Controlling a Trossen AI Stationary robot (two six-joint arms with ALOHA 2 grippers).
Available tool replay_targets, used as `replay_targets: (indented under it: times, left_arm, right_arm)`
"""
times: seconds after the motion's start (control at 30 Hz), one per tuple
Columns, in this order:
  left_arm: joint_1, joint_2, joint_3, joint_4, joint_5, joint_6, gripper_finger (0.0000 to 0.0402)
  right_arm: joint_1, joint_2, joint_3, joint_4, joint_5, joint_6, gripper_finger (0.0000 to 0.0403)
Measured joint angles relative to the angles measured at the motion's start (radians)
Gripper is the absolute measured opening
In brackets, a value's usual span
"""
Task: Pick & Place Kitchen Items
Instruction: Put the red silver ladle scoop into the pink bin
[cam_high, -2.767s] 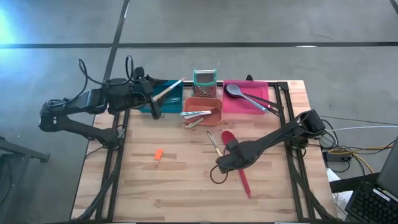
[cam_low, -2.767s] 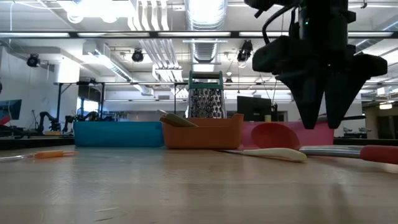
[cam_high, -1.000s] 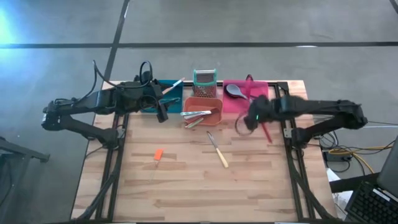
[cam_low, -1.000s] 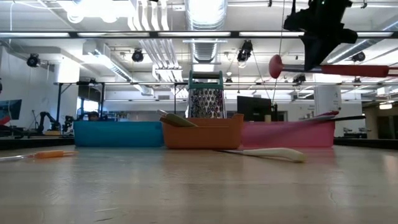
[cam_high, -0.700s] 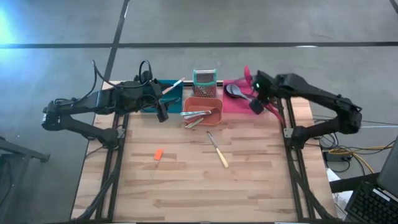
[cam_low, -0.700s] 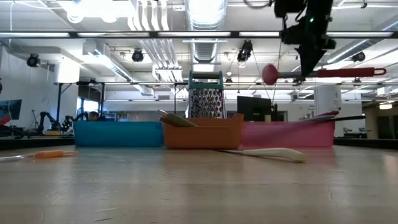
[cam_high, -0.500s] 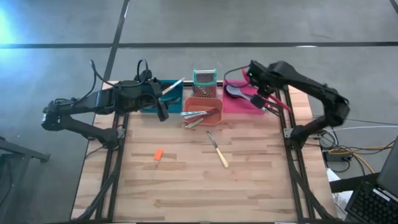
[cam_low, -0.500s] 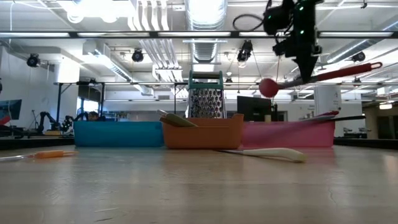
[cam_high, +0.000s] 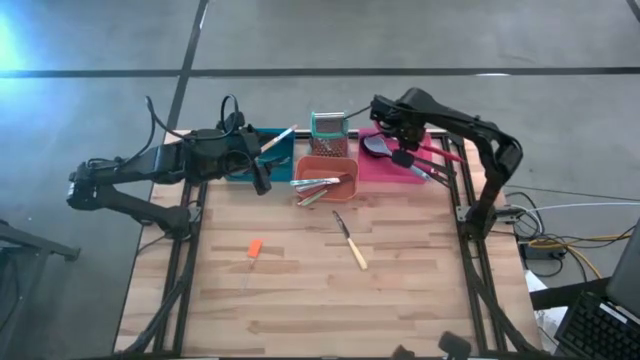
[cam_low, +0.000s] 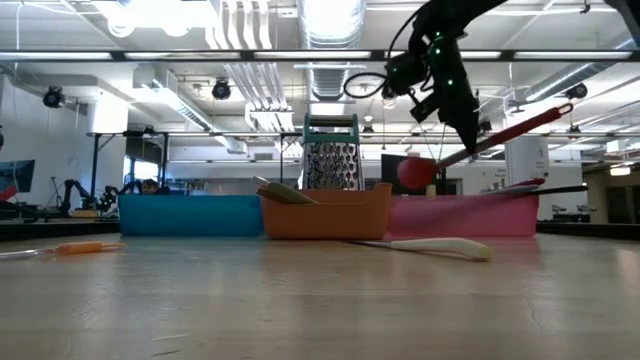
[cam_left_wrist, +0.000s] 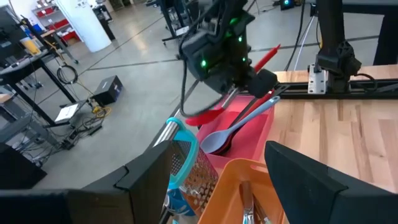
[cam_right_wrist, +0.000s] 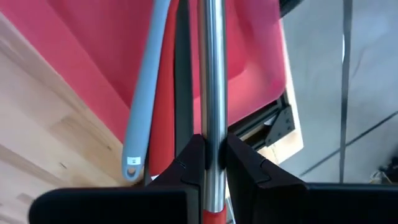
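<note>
Above the pink bin (cam_high: 385, 166), our right gripper (cam_high: 404, 150) clamps narrowly on one red spoon (cam_low: 470, 146), bowl tilted down into the bin. Inside lie one grey spoon (cam_high: 392, 151) and one black utensil (cam_right_wrist: 181, 81). Our left gripper (cam_high: 256, 176), fingers spread, hangs beside the blue bin (cam_high: 262, 159).

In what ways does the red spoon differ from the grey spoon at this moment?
The red spoon is held in the air by the right end effector; the grey spoon lies in the pink bin. The red spoon tilts with its bowl down and handle up; the grey spoon rests against the bin's rim. Their colours differ too: red against grey. Both are long, slim utensils at the pink bin.
</note>
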Motion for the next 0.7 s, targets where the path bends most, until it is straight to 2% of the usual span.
replay_targets:
  times: [0.4, 0.7]
  left_arm:
    - [0.000, 0.000, 0.000, -0.001, -0.052, 0.027, 0.0262]
    - [0.000, 0.000, 0.000, -0.004, -0.053, 0.027, 0.0262]
  right_arm:
    - [0.042, 0.070, -0.013, 0.034, -0.005, -0.010, 0.0029]
    - [0.042, 0.140, -0.014, 0.093, -0.016, -0.003, 0.0029]
